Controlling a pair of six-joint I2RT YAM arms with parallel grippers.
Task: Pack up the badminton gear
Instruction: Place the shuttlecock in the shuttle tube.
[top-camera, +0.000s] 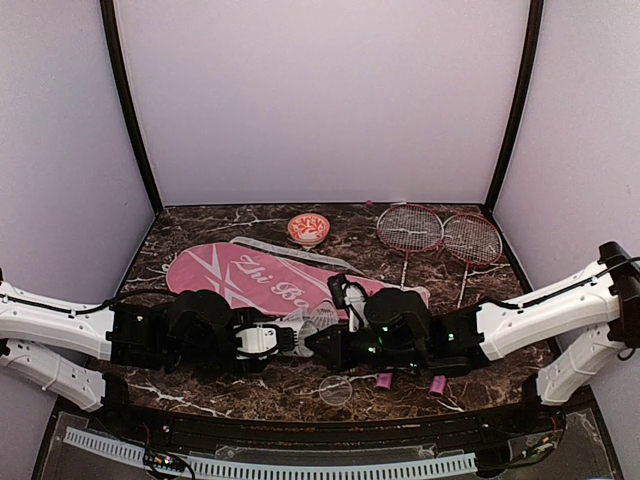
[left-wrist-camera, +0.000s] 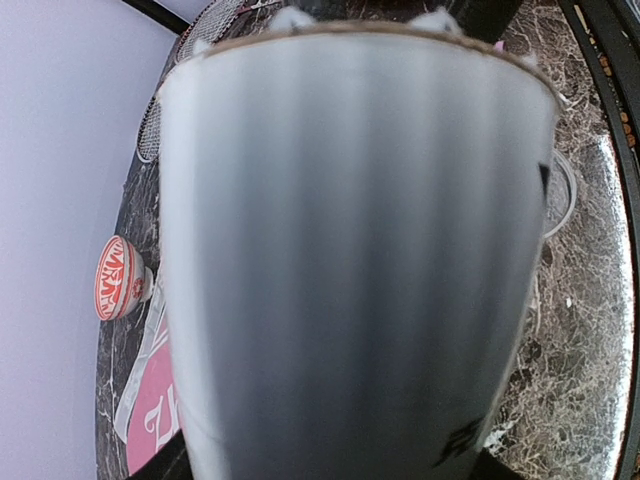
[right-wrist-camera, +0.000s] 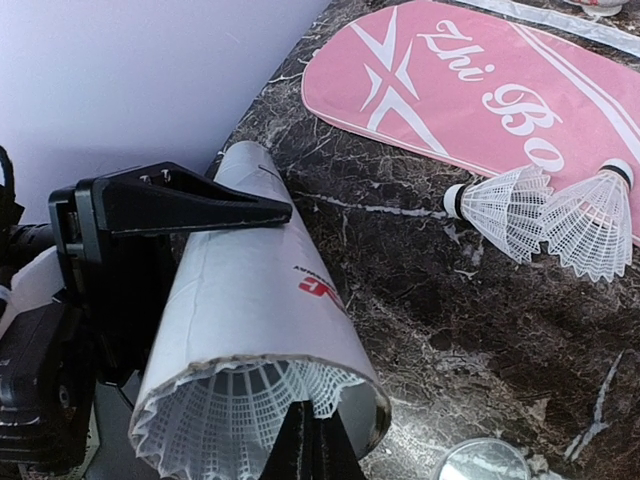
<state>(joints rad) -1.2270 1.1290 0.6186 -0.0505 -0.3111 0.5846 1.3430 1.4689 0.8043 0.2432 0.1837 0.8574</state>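
While left gripper (top-camera: 290, 338) clamps the tube (right-wrist-camera: 250, 300) | its mouth faces right gripper (right-wrist-camera: 303, 418), shut and empty at a shuttlecock (right-wrist-camera: 235, 410) there | axis runs gripper-to-gripper

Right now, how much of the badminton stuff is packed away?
Nothing looks finished yet. In hand: the left gripper holds the tube while the right gripper is shut and empty by a shuttlecock in its open end. Left: two shuttlecocks lying at the pink cover's edge, and both rackets, not in the cover.
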